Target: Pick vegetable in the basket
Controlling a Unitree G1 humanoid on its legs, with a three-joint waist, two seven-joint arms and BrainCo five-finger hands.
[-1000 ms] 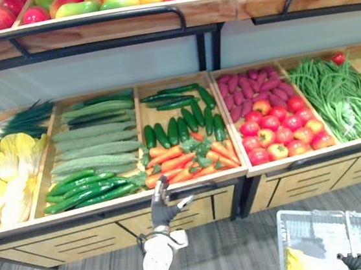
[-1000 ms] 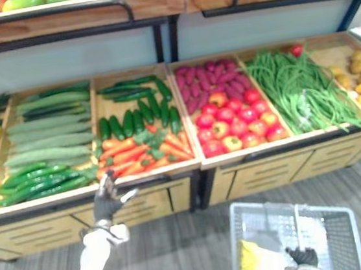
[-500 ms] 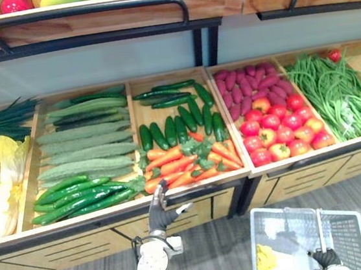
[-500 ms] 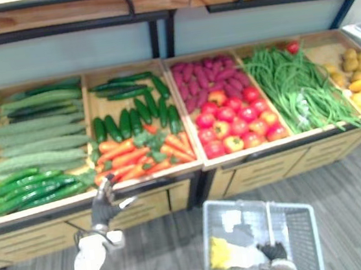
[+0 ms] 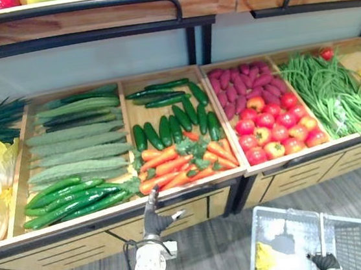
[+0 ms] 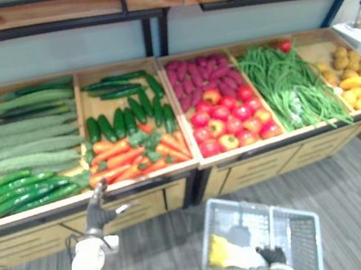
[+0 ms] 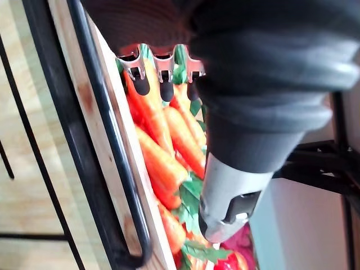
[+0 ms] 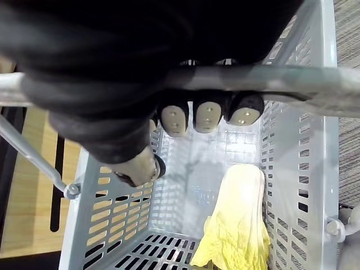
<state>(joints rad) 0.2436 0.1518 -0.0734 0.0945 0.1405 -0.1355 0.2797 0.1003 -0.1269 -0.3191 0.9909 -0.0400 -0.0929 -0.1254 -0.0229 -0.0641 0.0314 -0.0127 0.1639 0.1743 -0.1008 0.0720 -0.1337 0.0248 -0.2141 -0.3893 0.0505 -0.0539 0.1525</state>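
Before the carrots (image 5: 177,164), left hand (image 5: 152,220) spread

Stand (image 5: 63,252) ahead of both hands. Right hand (image 8: 202,112) has its fingers curled round the handle (image 8: 315,79) of the basket (image 5: 287,209). Carrots lie just past the left hand's straight fingers. A cabbage (image 8: 239,225) lies in the basket, below the right hand.

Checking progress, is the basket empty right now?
No, a yellow leafy vegetable lies on the bottom of the basket.

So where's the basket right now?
In the eye views the basket hangs low on the robot's right, before the tomato crate, its handle held by the right hand; yellow leaves lie inside.
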